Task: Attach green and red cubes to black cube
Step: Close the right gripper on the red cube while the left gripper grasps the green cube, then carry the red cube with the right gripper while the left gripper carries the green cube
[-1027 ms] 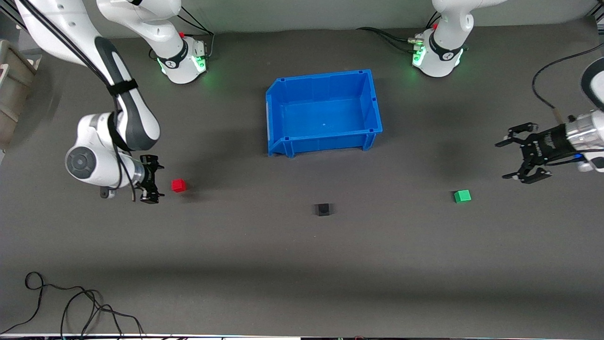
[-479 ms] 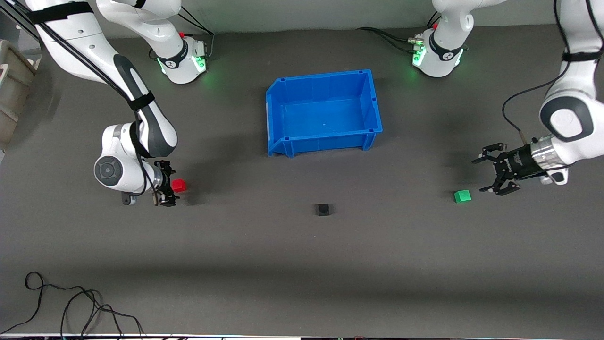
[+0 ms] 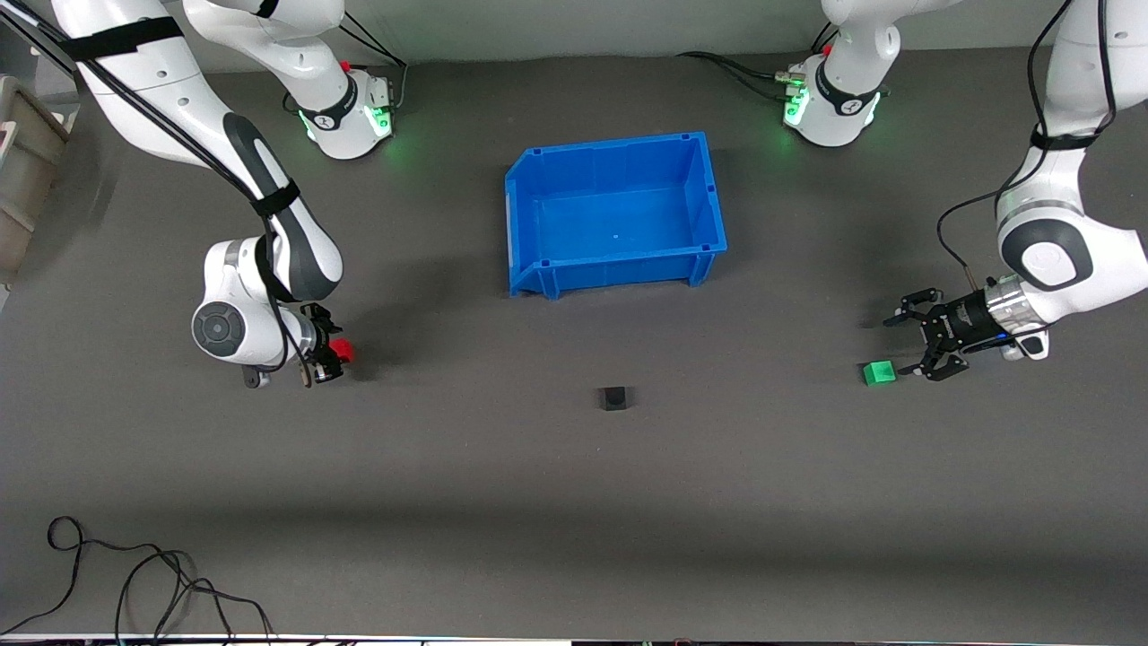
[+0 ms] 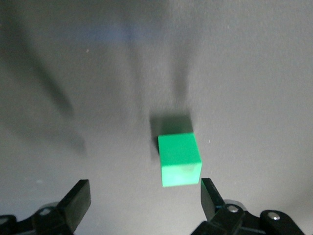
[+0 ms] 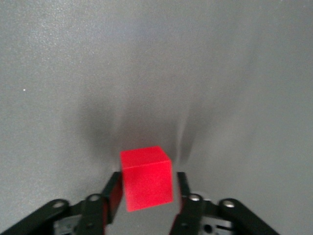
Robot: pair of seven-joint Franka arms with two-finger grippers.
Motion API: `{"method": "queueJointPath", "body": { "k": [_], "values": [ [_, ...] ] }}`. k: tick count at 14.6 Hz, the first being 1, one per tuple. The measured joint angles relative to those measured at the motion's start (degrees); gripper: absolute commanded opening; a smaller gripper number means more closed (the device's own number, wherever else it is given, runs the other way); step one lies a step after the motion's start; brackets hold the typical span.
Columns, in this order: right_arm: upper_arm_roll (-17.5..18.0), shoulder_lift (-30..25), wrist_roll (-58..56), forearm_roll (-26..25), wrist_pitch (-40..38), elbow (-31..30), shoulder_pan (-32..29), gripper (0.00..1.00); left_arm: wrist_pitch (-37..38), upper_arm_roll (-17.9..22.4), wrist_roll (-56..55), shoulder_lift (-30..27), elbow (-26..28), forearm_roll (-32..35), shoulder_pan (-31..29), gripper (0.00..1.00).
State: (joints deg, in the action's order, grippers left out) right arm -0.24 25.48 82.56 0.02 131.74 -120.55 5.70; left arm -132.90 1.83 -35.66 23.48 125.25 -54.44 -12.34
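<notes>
We see bare table [image 3: 574,502] all round the black cube [image 3: 614,397]; only the blue bin [image 3: 615,213] stands farther back from it. The red cube [image 3: 340,350] sits between our right gripper's [image 3: 325,356] fingers, with open table on toward the black cube. The green cube [image 3: 879,372] lies just ahead of our left gripper's [image 3: 917,344] spread fingers.

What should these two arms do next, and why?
Probably close the right gripper: its fingers flank the red cube with slight gaps. The left gripper, open, hasn't reached around the green cube.
</notes>
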Motion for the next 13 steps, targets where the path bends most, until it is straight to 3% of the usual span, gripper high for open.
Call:
{"method": "queueJointPath", "body": {
  "k": [6,7,9,11,13],
  "values": [
    [0.0,-2.6,-0.1,0.0,0.6,1.7,0.0,0.31,-3.4,-0.9,0.2,4.4,-2.6,-2.0,0.2,1.00],
    [0.0,-3.4,-0.1,0.0,0.6,2.2,0.0,0.31,-3.5,-0.9,0.2,4.9,-2.9,-2.1,0.2,0.89],
    [0.1,-4.5,-0.1,0.0,0.6,3.1,0.0,0.30,-3.6,-1.0,0.2,5.4,-3.3,-2.3,0.2,0.53],
    [0.3,-4.6,-0.1,0.1,0.8,3.9,0.0,0.24,-3.6,-1.0,0.2,5.4,-3.6,-2.3,0.2,0.29],
    [1.8,-4.6,1.3,1.6,1.1,5.2,0.0,0.24,-3.6,-1.1,0.2,5.4,-3.8,-2.4,0.2,0.22]
  ]
}}
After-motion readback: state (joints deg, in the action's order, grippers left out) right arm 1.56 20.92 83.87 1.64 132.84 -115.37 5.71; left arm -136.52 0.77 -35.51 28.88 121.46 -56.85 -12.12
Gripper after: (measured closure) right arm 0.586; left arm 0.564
